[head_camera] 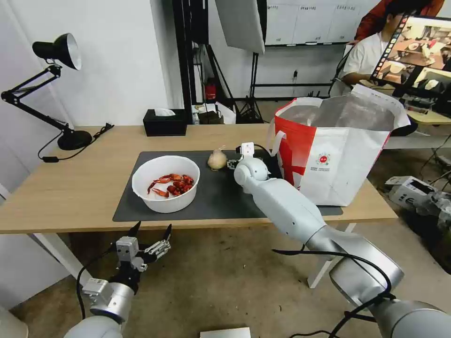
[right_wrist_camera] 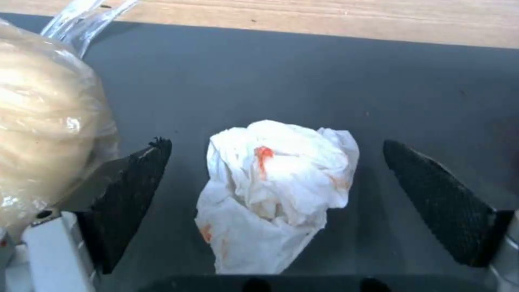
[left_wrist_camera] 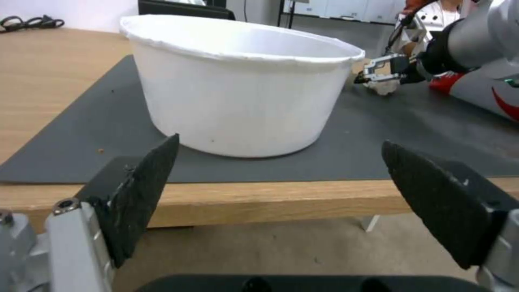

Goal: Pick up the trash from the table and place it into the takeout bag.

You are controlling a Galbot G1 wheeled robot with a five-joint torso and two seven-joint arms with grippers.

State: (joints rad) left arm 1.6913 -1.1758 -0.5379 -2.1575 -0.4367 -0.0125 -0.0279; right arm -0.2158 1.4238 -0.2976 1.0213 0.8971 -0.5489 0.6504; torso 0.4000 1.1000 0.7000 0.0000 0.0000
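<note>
The right hand (right_wrist_camera: 275,178) is seen lowered onto the dark mat (head_camera: 221,197), its fingers (right_wrist_camera: 129,194) spread wide around a crumpled, red-stained tissue (right_wrist_camera: 278,190) but not touching it; a knotted beige pouch (head_camera: 217,159) lies just beside; the white bowl (head_camera: 165,183) of crayfish shells sits nearby; the takeout bag (head_camera: 338,155) stands at the tabletop's (head_camera: 70,188) right end; the left hand (head_camera: 151,231) is held open in front of the tabletop's near edge

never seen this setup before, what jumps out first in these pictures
The large white takeout bag with a red side panel stands open at the right end of the dark grey mat, with the white round bowl of red crayfish shells at the left. Between them, the right gripper is open around a crumpled white tissue.
</note>
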